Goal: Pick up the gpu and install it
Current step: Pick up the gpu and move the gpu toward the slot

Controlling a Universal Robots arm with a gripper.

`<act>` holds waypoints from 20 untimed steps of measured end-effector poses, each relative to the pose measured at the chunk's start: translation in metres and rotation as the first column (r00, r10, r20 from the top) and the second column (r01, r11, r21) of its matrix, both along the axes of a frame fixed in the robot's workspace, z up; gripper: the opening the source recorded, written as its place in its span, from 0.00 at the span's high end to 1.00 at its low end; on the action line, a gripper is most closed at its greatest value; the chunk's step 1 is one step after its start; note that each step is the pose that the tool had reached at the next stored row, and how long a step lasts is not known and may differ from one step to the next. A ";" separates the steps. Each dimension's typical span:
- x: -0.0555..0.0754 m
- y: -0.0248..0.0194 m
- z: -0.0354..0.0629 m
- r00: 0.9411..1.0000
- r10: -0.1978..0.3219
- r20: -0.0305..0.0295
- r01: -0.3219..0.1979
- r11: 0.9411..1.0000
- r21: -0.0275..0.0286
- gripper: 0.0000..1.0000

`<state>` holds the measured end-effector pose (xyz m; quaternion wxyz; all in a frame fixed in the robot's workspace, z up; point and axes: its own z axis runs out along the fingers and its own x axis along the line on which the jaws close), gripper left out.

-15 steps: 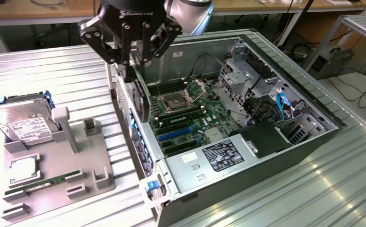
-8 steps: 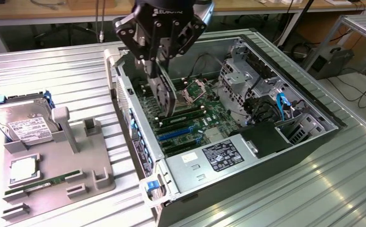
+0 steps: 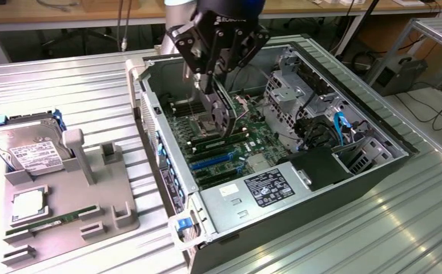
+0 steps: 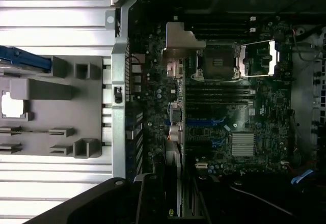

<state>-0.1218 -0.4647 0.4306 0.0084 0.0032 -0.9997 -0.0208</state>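
Table: ribbed silver metal table [image 3: 373, 240], carrying everything.
Tray: grey moulded plastic holder tray [image 3: 107, 194], near, just beside the case on the exterior view's left.
Memory stick: long narrow green memory stick [image 3: 42, 226], lying flat in a near slot of the tray.
Chip: square silver processor chip [image 3: 26, 204], in a recess just beyond the stick.
Hard drive: silver hard drive with white label [image 3: 29, 151], propped at a tilt at the tray's far end.
Case: open black and silver steel computer case [image 3: 154, 120], on its side, interior facing up.
Power supply: silver box with printed labels [image 3: 270, 188], at the near end of the case.
Motherboard: dark green board [image 3: 240, 157] on the case floor; blue slots [image 3: 209, 164] near its middle.
GPU: thin flat dark expansion card [image 3: 222, 117], upright on edge inside the case, over the motherboard just beyond the blue slots. Contact with a slot cannot be told.
Gripper: black two-finger gripper [image 3: 208, 80], above the case, fingers clamped on the card's upper edge.
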 end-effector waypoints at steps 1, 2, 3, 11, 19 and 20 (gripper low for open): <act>0.004 0.0004 -0.0018 1.000 0.000 0.000 0.000 1.000 -0.001 0.74; 0.009 0.0009 -0.0036 1.000 0.000 0.000 0.000 1.000 -0.001 0.74; 0.017 0.0020 -0.0067 1.000 0.000 -0.001 0.000 1.000 -0.002 0.74; 0.053 0.0111 -0.0212 1.000 0.000 -0.001 0.000 1.000 -0.005 0.74; 0.091 0.0157 -0.0364 1.000 0.000 -0.001 0.000 1.000 -0.006 0.74; 0.094 0.0157 -0.0381 1.000 0.000 -0.001 0.000 1.000 -0.005 0.74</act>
